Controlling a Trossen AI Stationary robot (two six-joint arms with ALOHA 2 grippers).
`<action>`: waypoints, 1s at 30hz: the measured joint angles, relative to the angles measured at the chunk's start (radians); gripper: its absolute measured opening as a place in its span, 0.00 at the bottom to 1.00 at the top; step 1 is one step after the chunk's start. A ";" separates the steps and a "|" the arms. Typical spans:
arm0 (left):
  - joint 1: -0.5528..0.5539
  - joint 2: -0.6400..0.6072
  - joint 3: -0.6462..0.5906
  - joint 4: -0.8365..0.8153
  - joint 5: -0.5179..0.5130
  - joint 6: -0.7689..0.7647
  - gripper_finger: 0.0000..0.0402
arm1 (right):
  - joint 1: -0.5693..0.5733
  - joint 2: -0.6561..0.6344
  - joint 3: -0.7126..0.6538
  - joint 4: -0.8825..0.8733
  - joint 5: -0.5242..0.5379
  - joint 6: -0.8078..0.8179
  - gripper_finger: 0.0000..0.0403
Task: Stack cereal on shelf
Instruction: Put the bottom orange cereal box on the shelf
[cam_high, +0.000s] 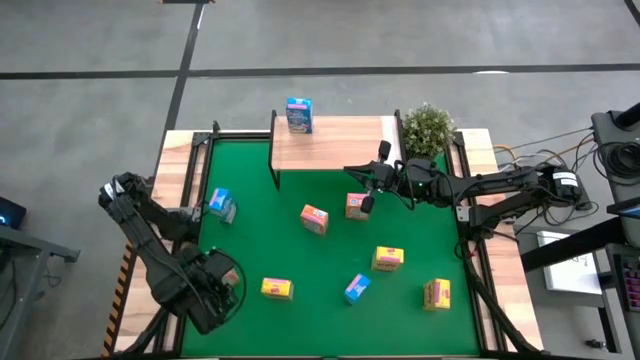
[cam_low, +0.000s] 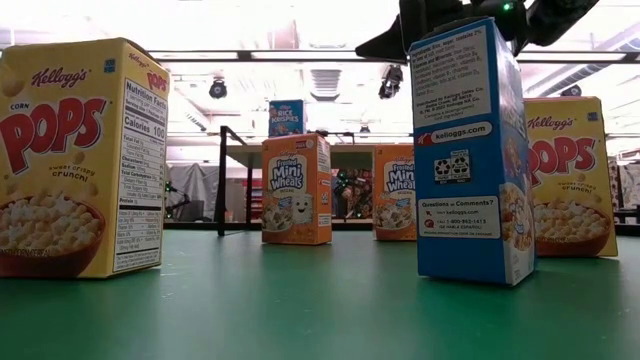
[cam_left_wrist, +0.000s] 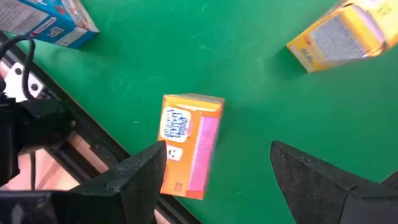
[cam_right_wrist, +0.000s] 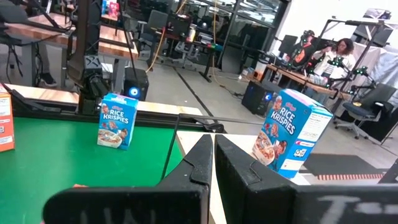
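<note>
Blue Rice Krispies box tops the shelf; left hand released, right hand clenched.

The shelf has one blue box at its back left corner; the rest of the board is free. The plant stands just past its right end. On the mat two orange boxes stand just in front of the shelf, with a gap between them. The right gripper hangs over the second one.
</note>
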 joint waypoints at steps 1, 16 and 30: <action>-0.001 -0.002 -0.004 -0.001 0.000 0.000 0.67 | 0.000 0.000 0.000 -0.002 0.000 0.003 0.02; -0.085 -0.002 -0.128 0.007 -0.002 -0.072 0.65 | 0.000 0.000 0.000 -0.004 -0.001 0.006 0.02; -0.084 -0.002 -0.246 0.190 -0.003 -0.083 0.59 | 0.000 0.000 0.000 -0.007 -0.002 0.013 0.02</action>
